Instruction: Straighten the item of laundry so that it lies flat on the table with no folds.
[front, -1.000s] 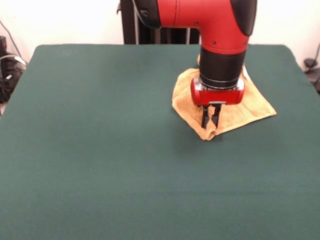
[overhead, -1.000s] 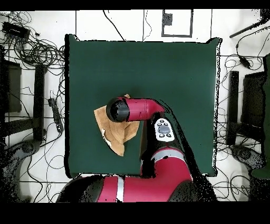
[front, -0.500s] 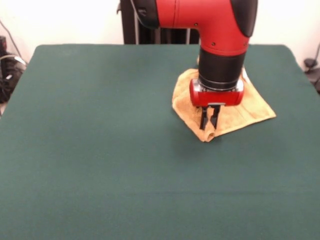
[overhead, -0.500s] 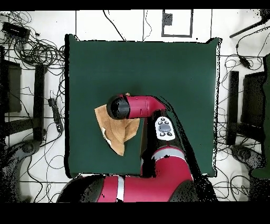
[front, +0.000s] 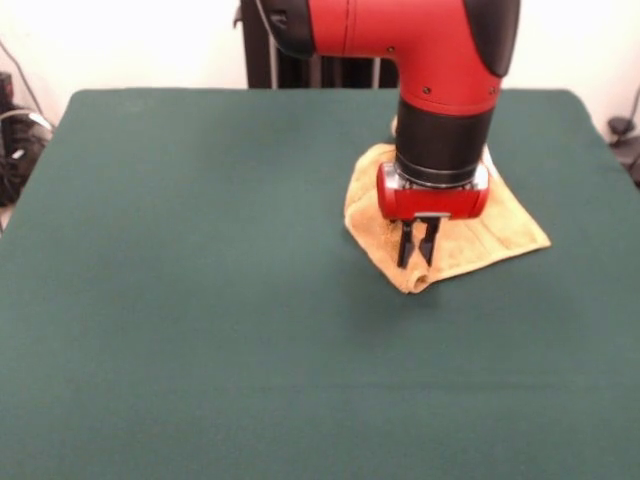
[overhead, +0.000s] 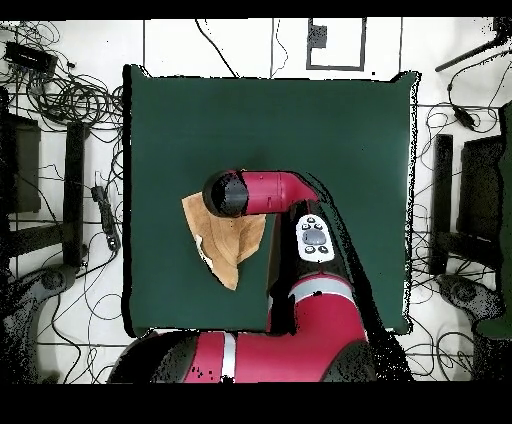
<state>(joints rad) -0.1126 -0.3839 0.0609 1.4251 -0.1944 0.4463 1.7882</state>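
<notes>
While the front view shows the towel (front: 470, 225) folded over itself near the far right of the desk (front: 200, 300), the arm's fingers (front: 418, 248) hang low over its near rolled corner, drawn close together. Whether they pinch cloth or merely touch it, I cannot tell. From overhead, the towel (overhead: 228, 245) lies crumpled just beside the arm's wrist, toward the desk's (overhead: 330, 140) left edge. The step in hand looks like gripping that corner; next, it likely needs pulling outward to open the fold.

Bright, even light (soft shadow beneath the arm (front: 440, 90)), mild blur.
</notes>
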